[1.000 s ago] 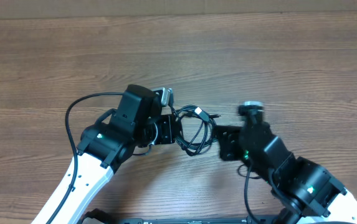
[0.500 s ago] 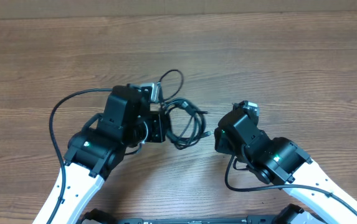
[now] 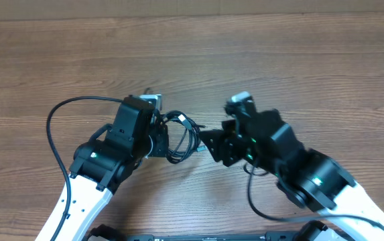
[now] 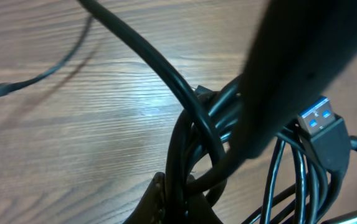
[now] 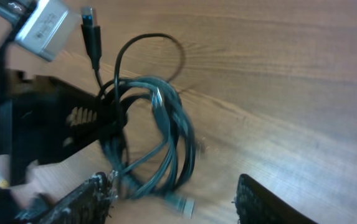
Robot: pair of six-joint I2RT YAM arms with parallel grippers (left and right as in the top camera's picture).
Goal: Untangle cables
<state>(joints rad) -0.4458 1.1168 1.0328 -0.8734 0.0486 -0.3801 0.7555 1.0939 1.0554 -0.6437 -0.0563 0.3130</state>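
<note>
The cables (image 3: 180, 136) form one tangled coil of thin black cords in the middle of the table. My left gripper (image 3: 163, 140) is shut on the coil's left side. In the left wrist view its jaws (image 4: 179, 200) pinch several strands, and a blue-tongued USB plug (image 4: 323, 124) hangs to the right. My right gripper (image 3: 206, 142) stands open just right of the coil. In the right wrist view the coil (image 5: 159, 124) lies ahead of that gripper (image 5: 173, 186), with a metal plug tip (image 5: 183, 204) between its spread fingers, which hold nothing.
Thick black wiring (image 3: 54, 134) of the left arm loops out over the table's left side. The left arm's body (image 5: 47, 127) and its silver camera (image 5: 41, 22) fill the left of the right wrist view. Bare wood lies beyond the coil.
The right gripper has opened and swung left up to the coil. The left gripper has drawn the coil slightly left, still shut on it, and the loop that stuck up has dropped back.
</note>
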